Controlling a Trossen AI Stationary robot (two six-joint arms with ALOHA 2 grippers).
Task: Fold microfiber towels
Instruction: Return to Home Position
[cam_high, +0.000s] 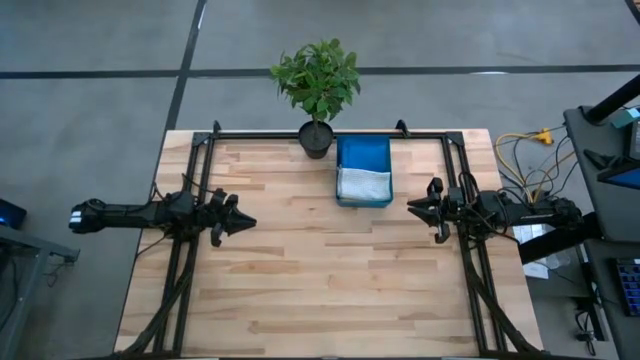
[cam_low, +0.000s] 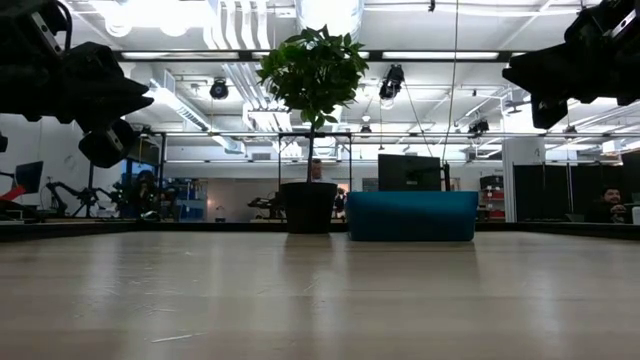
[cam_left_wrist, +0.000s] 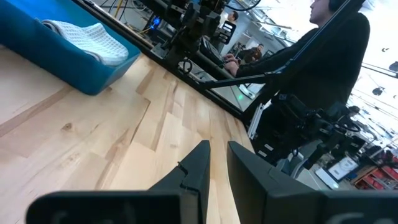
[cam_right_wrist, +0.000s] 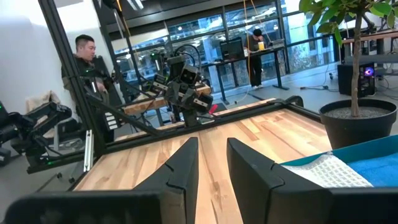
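Holding: nothing; left gripper and right gripper hover, fingers slightly parted.
Bin: teal, beside plant, far bench edge.
Towel: pale, inside bin.

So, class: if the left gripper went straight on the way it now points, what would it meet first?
Probably the right gripper: the left gripper points across bare table towards it, passing in front of the bin.

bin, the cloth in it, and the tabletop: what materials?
Bin: looks like moulded plastic, smooth matte teal-blue walls. Cloth: pale soft textile with a waffle-like nubby weave, likely microfiber; it lies folded inside the bin. Tabletop: light wood planks, butcher-block style, visible grain and joints, with a faint satin sheen in the low view.
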